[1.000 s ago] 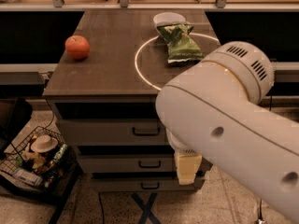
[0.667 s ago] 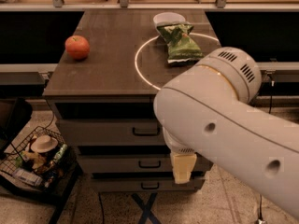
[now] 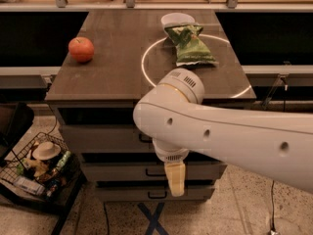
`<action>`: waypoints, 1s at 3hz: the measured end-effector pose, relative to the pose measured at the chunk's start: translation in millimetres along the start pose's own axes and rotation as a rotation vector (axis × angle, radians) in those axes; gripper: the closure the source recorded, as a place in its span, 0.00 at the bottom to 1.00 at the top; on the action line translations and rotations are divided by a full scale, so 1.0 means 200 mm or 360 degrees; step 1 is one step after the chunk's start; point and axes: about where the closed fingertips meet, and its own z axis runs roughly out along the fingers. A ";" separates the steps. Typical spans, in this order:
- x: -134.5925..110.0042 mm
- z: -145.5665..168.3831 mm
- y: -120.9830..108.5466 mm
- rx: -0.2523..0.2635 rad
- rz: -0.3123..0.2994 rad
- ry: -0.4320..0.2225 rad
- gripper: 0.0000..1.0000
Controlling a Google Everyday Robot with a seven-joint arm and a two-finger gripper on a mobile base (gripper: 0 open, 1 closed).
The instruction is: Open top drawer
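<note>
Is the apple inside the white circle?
No, the apple sits left of the circle, outside it; the gripper hangs before the lower drawers.

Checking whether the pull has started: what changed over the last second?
The white robot arm swung toward the picture's left, carrying the gripper along, which now hangs before the two lower drawers, lower than the black bar handle of the wide grey top drawer. Nothing was taken hold of. The drawer, red apple, green crisp bag and white bowl stayed put.

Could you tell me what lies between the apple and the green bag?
Camera view: bare cabinet top crossed by a white ring. The gripper hangs before the lower drawers.
</note>
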 end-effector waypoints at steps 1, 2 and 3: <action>-0.03 0.17 -0.04 -0.0112 -0.0035 0.0032 0.00; -0.05 0.29 -0.07 -0.0178 -0.0046 0.0029 0.00; -0.07 0.36 -0.08 -0.0212 -0.0045 -0.0030 0.00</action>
